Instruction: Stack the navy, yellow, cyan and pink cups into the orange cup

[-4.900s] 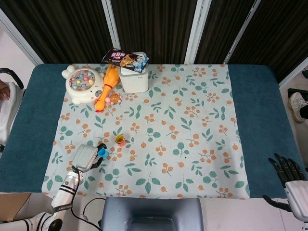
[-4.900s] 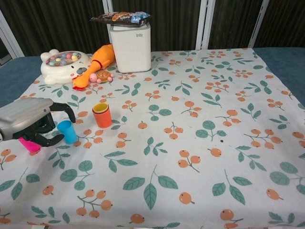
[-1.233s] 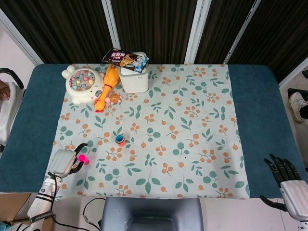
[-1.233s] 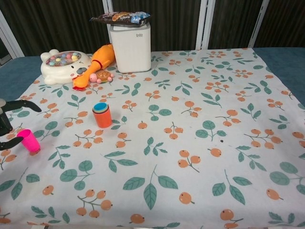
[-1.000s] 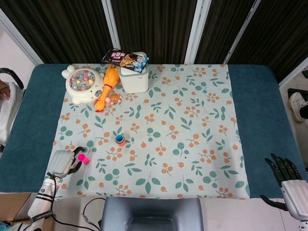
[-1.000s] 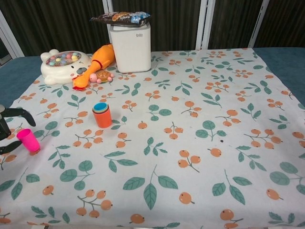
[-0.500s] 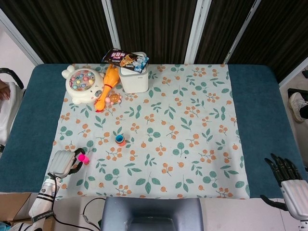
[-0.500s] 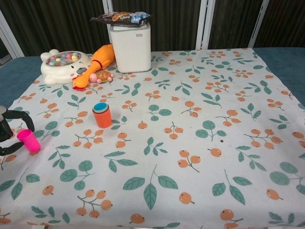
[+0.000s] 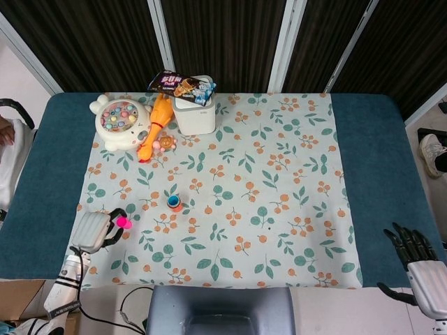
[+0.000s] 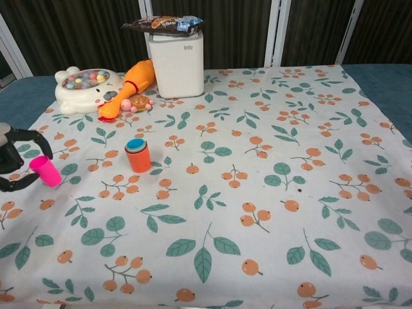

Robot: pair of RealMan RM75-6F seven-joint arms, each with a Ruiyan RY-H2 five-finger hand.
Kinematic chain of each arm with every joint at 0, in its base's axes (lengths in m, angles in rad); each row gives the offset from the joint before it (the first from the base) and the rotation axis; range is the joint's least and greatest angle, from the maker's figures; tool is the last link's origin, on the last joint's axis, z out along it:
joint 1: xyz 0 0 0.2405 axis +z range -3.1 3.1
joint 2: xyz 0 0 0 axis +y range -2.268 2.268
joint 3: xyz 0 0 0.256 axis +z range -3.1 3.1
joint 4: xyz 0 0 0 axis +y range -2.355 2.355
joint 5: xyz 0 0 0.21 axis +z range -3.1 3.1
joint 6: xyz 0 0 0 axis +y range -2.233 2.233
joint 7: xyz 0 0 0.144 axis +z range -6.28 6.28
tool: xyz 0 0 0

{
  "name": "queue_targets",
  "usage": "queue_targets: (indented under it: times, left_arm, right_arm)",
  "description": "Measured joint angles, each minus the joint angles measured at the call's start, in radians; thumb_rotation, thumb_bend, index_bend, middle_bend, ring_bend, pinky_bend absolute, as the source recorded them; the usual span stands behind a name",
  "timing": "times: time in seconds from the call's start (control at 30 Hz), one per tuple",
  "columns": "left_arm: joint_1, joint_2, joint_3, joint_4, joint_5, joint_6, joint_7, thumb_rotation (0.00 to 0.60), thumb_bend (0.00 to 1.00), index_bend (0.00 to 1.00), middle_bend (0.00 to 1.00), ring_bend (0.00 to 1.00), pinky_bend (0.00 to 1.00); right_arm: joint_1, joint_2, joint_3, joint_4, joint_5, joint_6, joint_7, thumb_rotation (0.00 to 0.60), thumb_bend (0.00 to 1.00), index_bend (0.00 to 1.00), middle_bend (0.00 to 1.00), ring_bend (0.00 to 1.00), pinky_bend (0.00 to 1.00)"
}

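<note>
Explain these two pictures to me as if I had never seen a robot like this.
A robot with two arms and finger-bearing hands works at a table with a floral cloth. One picture looks down from its head, the other forward from its chest. Its left hand holds a pink cup, tilted and apparently lifted off the cloth. Its right hand waits open at the table's edge, holding nothing. An orange cup stands mid-cloth with a cyan cup nested at its top. At the back sit a white bin with a snack packet on it, a rubber chicken and a fishing game toy.
</note>
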Motion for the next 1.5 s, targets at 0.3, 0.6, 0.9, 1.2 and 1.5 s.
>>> queue_targets:
  times: [0.3, 0.6, 0.9, 1.2, 1.5]
  left_arm:
    - [-0.084, 0.023, -0.123, -0.203, -0.054, -0.013, 0.169, 0.600, 0.39, 0.55, 1.00, 1.00, 1.00]
    - [-0.193, -0.083, -0.212, -0.194, -0.230, -0.070, 0.363, 0.600, 0.39, 0.55, 1.00, 1.00, 1.00]
    - [-0.225, -0.134, -0.218, -0.151, -0.255, -0.073, 0.381, 0.600, 0.39, 0.55, 1.00, 1.00, 1.00]
    - [-0.241, -0.179, -0.201, -0.114, -0.256, -0.068, 0.380, 0.600, 0.39, 0.55, 1.00, 1.00, 1.00]
    - [-0.248, -0.201, -0.187, -0.086, -0.263, -0.067, 0.384, 0.600, 0.39, 0.55, 1.00, 1.00, 1.00]
  right_arm:
    - [0.003, 0.000, -0.001, -0.003, -0.001, -0.006, 0.001, 0.600, 0.21, 0.00, 0.00, 0.00, 0.00]
    - [0.001, 0.016, 0.001, 0.007, 0.002, 0.010, 0.043, 0.600, 0.21, 0.00, 0.00, 0.00, 0.00]
    - [-0.001, 0.021, 0.000, 0.009, 0.001, 0.014, 0.056, 0.600, 0.21, 0.00, 0.00, 0.00, 0.00]
    - [-0.002, 0.022, -0.002, 0.011, -0.005, 0.017, 0.061, 0.600, 0.21, 0.00, 0.00, 0.00, 0.00]
    - [-0.006, 0.026, -0.002, 0.016, -0.007, 0.029, 0.075, 0.600, 0.21, 0.00, 0.00, 0.00, 0.00]
